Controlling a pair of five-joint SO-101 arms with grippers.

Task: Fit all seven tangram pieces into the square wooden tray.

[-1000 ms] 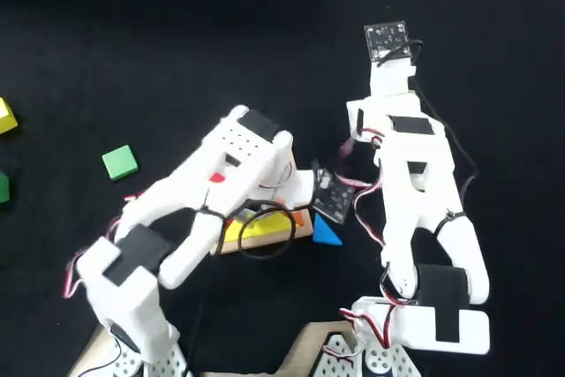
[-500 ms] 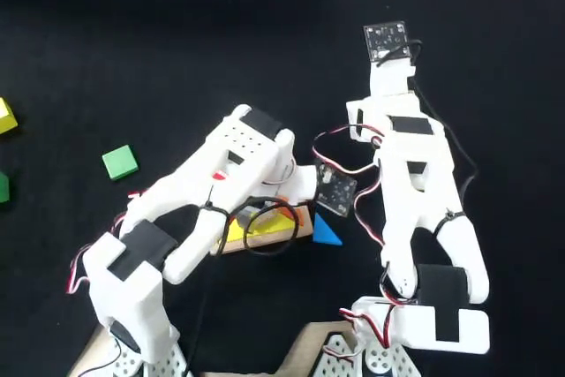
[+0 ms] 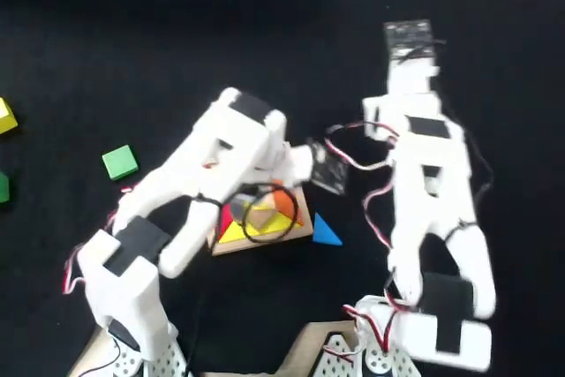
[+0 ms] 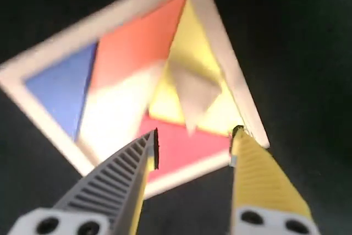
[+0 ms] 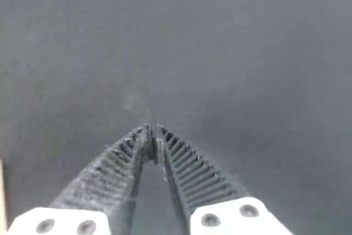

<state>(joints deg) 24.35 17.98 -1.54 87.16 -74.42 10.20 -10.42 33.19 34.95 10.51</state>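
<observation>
Fingers [image 4: 118, 174] of your left hand [image 4: 196, 132] are spread apart and released, with nothing between them. The hand hangs over one corner of the square wooden tray [image 4: 110, 25]. Between the fingertips you see the red piece [image 4: 181, 147] lying along the tray's rim at that corner. Just past it, a grey triangle [image 4: 192, 89] lies on the yellow piece [image 4: 192, 59]; you cannot tell whether it sits flat in the tray. An orange piece [image 4: 135, 42] fills the side beyond, and a blue corner triangle [image 4: 58, 94] sits in the next corner. Between the blue and the red there is a pale, glaring patch [image 4: 113, 116] whose colour you cannot make out.

From the high view, the tray [image 3: 305, 229] lies on the black table [image 3: 132, 41] under your left arm [image 3: 190, 187]. A loose blue triangle [image 3: 326, 232] lies on the table just beside the tray, on the side towards the right arm [image 3: 428, 174].

Your right hand [image 5: 151, 131] is clenched, its ribbed fingers pressed together on nothing, over bare table well apart from the tray.

A green cube [image 3: 119, 162] sits far out on the left arm's side, and a yellow block [image 3: 5, 116] lies at the table's edge.
</observation>
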